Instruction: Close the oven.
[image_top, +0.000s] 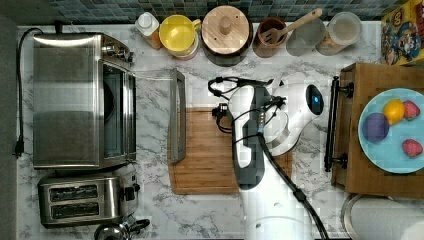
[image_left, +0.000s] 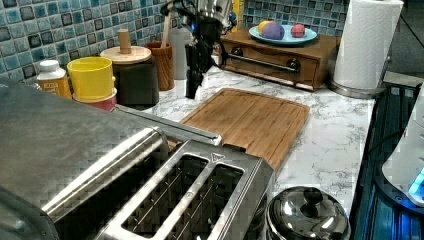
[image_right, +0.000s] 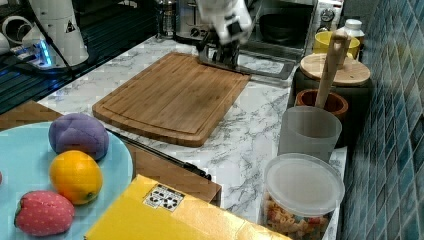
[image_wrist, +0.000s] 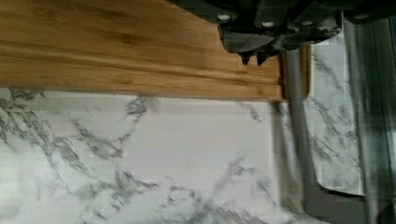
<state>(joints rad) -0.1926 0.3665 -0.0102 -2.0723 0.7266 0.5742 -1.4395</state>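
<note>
1. Marble counter (image_wrist: 140, 154) lies closest under the wrist camera; the cutting board (image_wrist: 116, 42) spans the upper part of that frame, and the fingertips of the gripper (image_wrist: 252, 58) sit closed together, holding nothing, above the board's edge.
2. Gripper (image_top: 220, 111) sits near the centre of the top view, over the board's (image_top: 210, 150) upper left part; the white arm (image_top: 260, 135) stretches to its right.
3. Oven (image_top: 80, 100) fills the upper left of the top view; its glass door (image_top: 155, 115) is folded down flat over the counter, and the bar handle (image_top: 177, 115) overlaps the board's left edge; a black cord (image_top: 20, 90) runs down its far left side.
4. Toaster (image_top: 85, 195) stands just below the oven at the lower left of the top view.
5. Gripper (image_right: 220, 54) hangs just beside the open door's handle (image_right: 265, 72) at the upper centre of the right view; whether they touch cannot be told.
</note>
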